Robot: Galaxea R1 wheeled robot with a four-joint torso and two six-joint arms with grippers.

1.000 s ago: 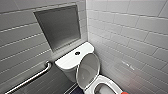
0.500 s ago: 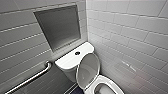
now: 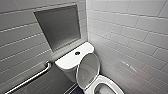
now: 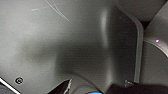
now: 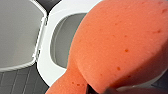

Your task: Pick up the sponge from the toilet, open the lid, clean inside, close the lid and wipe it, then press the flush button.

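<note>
Sponge (image 5: 120, 42) is right up close for me: bright orange-red all over, peppered with tiny darker red flecks. Toilet (image 3: 72, 60) reads glossy white, no markings I can pick out. Lid (image 3: 88, 69) is showing me a soft grey inner face with a thin white edge. Button (image 3: 77, 53) is dark, with a silvery ring round it. Walls (image 3: 130, 30) run from pale grey to white, with oblong tiles laid in a brick pattern. Wall panel (image 3: 60, 26) is a flat mid grey. Rail (image 3: 32, 78) is shiny silver. Floor (image 5: 15, 81) is dark grey: small tiles in a grid with thin paler joints.
</note>
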